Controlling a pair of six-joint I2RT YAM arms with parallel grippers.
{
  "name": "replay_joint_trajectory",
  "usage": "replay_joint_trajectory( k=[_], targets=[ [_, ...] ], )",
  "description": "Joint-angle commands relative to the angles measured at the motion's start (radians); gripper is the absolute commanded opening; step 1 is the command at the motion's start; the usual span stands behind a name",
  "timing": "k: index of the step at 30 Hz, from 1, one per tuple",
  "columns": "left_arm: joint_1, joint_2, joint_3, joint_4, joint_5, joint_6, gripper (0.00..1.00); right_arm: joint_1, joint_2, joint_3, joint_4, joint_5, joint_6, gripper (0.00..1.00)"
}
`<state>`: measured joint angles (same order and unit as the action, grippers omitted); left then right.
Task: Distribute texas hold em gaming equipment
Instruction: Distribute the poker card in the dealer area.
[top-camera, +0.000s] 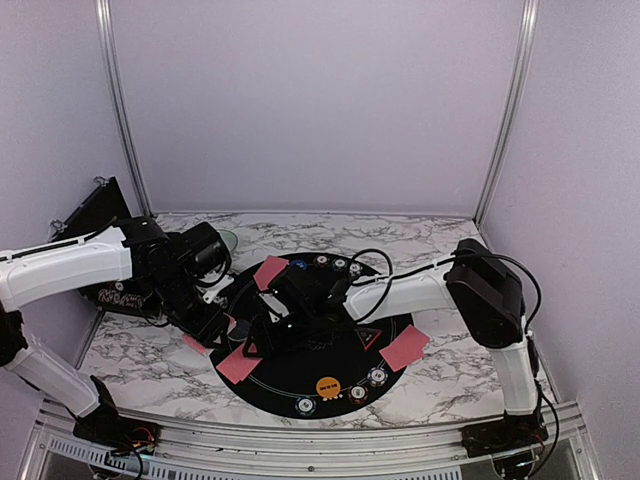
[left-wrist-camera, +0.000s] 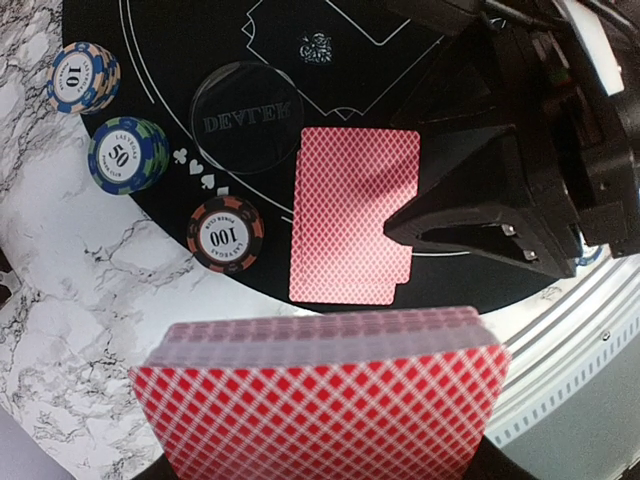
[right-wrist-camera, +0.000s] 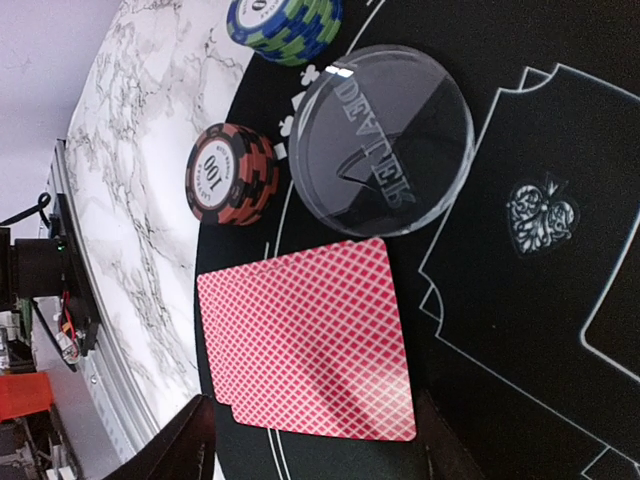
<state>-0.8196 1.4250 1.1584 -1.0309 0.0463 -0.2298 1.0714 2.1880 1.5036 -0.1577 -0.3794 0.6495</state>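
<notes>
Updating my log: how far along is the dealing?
Done: cards lie at several spots around the mat, with chip stacks at its near and far edges. In hand: the left hand holds the deck; the open right hand sits over a card by the dealer button. Left: the rest of the deck.

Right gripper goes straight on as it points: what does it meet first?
The red-backed card flat on the black mat, just ahead of the right gripper; the clear dealer button lies beyond. Its height over the card is unclear.
</notes>
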Motion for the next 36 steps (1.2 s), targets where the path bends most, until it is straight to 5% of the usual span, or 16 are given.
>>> replay_joint_trajectory(
  k=[1,24,36],
  targets=[
    [0.008,-0.036,-0.011,0.003,-0.005,-0.008,0.58,0.029,0.001,0.025,-0.083,0.152,-0.069,0.66],
    [0.014,-0.010,0.003,0.002,0.006,0.001,0.58,0.057,-0.156,-0.128,0.072,0.212,-0.133,0.68],
    [0.012,0.053,0.056,0.002,0.013,0.012,0.58,-0.072,-0.330,-0.250,0.132,0.081,-0.045,0.68]
  ],
)
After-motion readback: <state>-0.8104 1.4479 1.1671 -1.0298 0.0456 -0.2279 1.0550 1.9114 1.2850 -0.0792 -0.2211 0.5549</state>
